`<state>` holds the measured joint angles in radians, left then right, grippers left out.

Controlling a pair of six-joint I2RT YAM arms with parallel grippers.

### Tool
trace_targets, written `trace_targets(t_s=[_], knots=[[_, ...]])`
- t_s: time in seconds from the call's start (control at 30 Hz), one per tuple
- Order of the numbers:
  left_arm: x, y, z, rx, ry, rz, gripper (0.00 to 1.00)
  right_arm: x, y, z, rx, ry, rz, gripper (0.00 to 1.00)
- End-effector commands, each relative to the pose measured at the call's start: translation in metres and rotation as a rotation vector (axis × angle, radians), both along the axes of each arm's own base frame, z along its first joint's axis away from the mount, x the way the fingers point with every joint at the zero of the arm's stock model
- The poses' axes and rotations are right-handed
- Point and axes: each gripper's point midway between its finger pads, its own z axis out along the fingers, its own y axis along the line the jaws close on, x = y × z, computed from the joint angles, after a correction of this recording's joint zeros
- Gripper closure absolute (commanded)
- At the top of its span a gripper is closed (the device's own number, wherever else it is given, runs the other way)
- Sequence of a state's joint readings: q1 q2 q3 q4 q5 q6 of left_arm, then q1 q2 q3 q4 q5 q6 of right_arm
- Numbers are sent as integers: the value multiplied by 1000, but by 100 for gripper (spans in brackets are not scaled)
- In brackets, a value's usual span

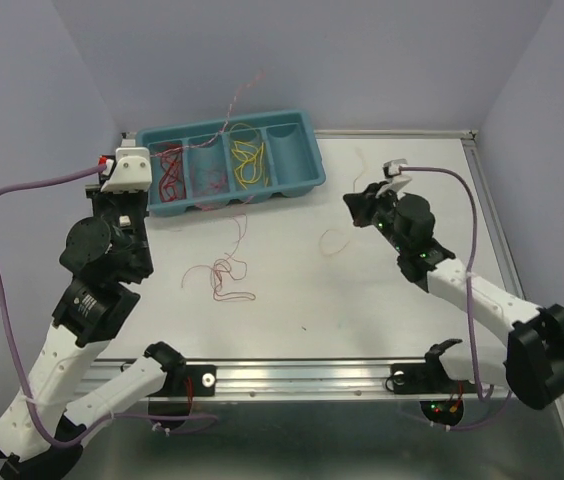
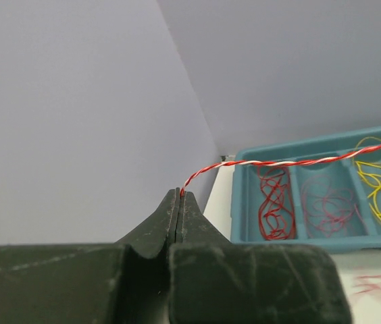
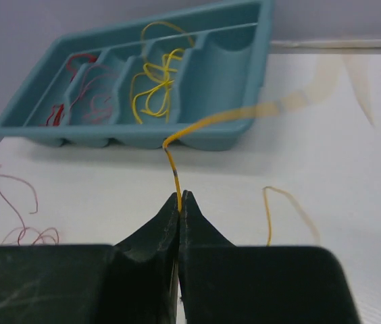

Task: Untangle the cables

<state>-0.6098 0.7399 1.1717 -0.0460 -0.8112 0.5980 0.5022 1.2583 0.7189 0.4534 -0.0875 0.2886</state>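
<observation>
My left gripper (image 2: 180, 194) is shut on the end of a twisted red-and-white cable (image 2: 278, 163). That cable runs in a slack bend over the teal tray (image 2: 239, 202). In the top view the left gripper (image 1: 110, 163) sits by the tray's left end. My right gripper (image 3: 180, 196) is shut on a thin orange cable (image 3: 171, 162), which curves up and away to the right. From above, the right gripper (image 1: 359, 205) hovers to the right of the tray (image 1: 307, 186). A loose red tangle (image 1: 226, 276) lies on the table between the arms.
The tray's compartments hold red cables (image 1: 170, 170), pinkish cables (image 1: 209, 175) and yellow cables (image 1: 249, 160). A faint orange strand (image 1: 334, 240) lies on the white table near the right gripper. Purple walls close in the back and both sides.
</observation>
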Motion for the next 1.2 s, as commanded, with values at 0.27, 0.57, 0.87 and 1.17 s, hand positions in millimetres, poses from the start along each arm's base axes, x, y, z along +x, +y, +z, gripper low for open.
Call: trace_targets(t_s=[0.27, 0.57, 0.87, 1.17], knots=[[4, -1, 1, -4, -14, 14, 100, -10, -90, 7, 99, 31, -374, 99], [21, -42, -20, 4, 38, -186, 100, 23, -10, 88, 155, -63, -30, 99], [14, -32, -18, -10, 8, -153, 100, 44, 50, 182, 280, -160, 211, 99], [6, -26, -15, -26, -15, -155, 100, 73, 105, 236, 369, -214, 343, 99]])
